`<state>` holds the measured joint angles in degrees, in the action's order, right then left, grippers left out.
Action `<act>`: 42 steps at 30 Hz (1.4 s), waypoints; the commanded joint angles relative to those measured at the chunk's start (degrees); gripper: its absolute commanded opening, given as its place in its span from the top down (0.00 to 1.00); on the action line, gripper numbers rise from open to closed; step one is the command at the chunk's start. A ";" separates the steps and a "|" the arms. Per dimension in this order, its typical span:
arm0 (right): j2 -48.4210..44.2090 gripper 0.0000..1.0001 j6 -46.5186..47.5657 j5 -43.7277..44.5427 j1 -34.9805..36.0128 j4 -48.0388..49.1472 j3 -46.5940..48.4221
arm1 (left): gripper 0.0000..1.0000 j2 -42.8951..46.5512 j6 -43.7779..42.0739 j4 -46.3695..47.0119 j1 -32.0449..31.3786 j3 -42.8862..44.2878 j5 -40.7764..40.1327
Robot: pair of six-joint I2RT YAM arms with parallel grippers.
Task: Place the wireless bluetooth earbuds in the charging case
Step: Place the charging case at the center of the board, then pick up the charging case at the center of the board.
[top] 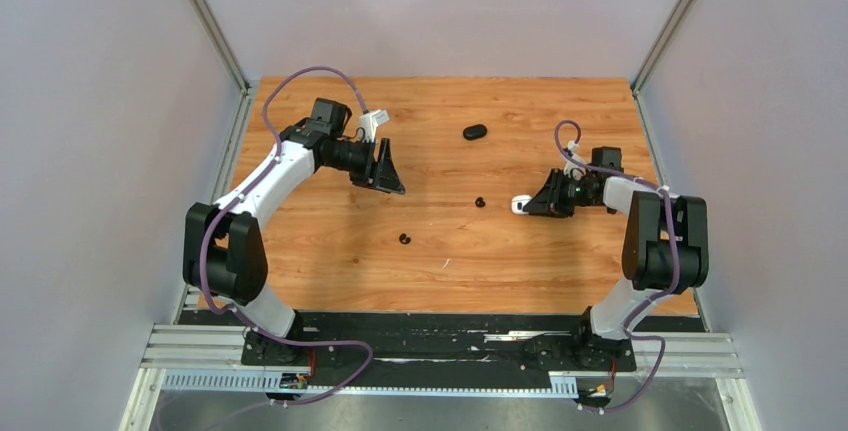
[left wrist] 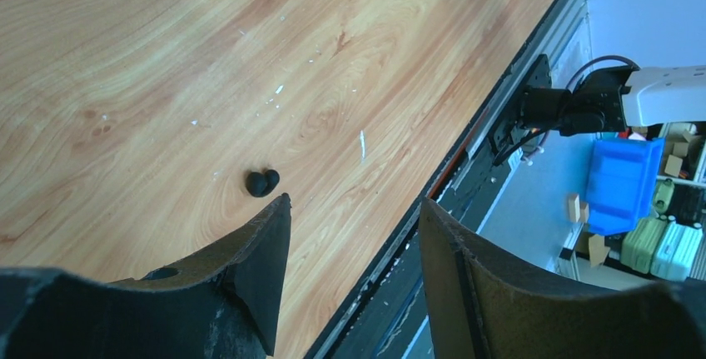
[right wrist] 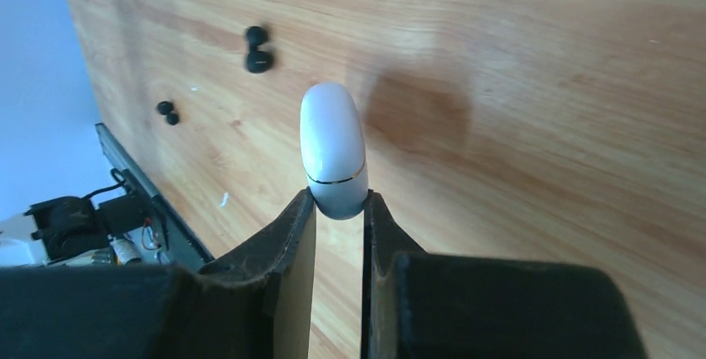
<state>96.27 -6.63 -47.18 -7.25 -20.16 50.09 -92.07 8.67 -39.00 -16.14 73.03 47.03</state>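
White charging case (right wrist: 333, 149) pinched, right jaws | seam: wrist view only

No readable text, label, brand or number anywhere

Robotics lab test cell. Plain grey panels (top: 90, 101) on aluminium posts (top: 205, 16) enclose a wood-grain table (top: 450, 271) edged with aluminium rails (top: 190, 351). A blue storage bin (left wrist: 620, 184) and boxes (left wrist: 597, 248) stand beyond.

A wood-grain table (top: 330, 271) is enclosed on three sides by pale grey panels (top: 90, 101); what may be a blue bin (left wrist: 620, 186) is seen beyond.
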 commanded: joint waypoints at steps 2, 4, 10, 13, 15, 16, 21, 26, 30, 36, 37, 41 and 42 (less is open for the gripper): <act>4.07 0.87 3.71 7.00 -0.25 -0.03 2.21 | 0.36 0.44 -0.46 -1.26 -0.19 -0.24 -0.13; 5.10 0.69 3.51 10.33 -0.99 -0.83 3.50 | 0.33 0.61 -0.94 -2.09 -0.20 -0.14 -0.70; 3.61 0.48 -0.81 18.14 -7.02 -5.43 9.31 | 0.28 0.94 -2.86 -4.58 -0.14 1.51 -3.21; 1.46 0.42 2.57 12.73 -8.52 -6.56 14.69 | 0.28 1.16 -6.55 -7.83 -0.12 4.98 -5.65; 1.53 0.39 5.22 5.27 -7.82 -6.06 19.86 | 0.28 0.74 -9.93 -11.05 0.02 8.38 -7.58; 2.03 0.37 6.18 3.43 -6.71 -5.40 22.20 | 0.27 0.51 -12.21 -12.77 0.04 9.51 -8.14; 10.67 0.32 29.88 -0.93 2.52 -7.17 36.51 | 0.28 -0.54 -23.01 -15.93 0.14 15.56 -8.95; 24.06 0.32 41.16 1.25 8.30 -8.66 52.24 | 0.29 -1.63 -30.83 -14.66 0.15 15.13 -12.47; 34.17 0.29 45.52 -0.08 9.80 -8.48 63.33 | 0.29 -1.96 -32.00 -14.20 0.15 14.00 -14.02; 41.78 0.18 57.07 -1.48 12.01 -7.87 69.21 | 0.29 -2.12 -33.87 -18.30 0.15 14.31 -15.26; 42.00 0.17 59.41 -1.65 12.54 -7.90 68.67 | 0.29 -2.25 -34.00 -19.51 0.15 14.58 -14.96; 43.30 0.17 67.13 -0.03 15.15 -7.80 66.73 | 0.28 -3.08 -33.87 -20.29 0.29 15.61 -15.73; 43.89 0.17 68.01 0.20 15.67 -7.84 66.95 | 0.28 -3.54 -34.41 -20.32 0.35 15.67 -15.82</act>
<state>139.55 50.65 -45.47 5.08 -28.58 115.66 -94.43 -23.16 -57.65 -16.08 86.56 31.79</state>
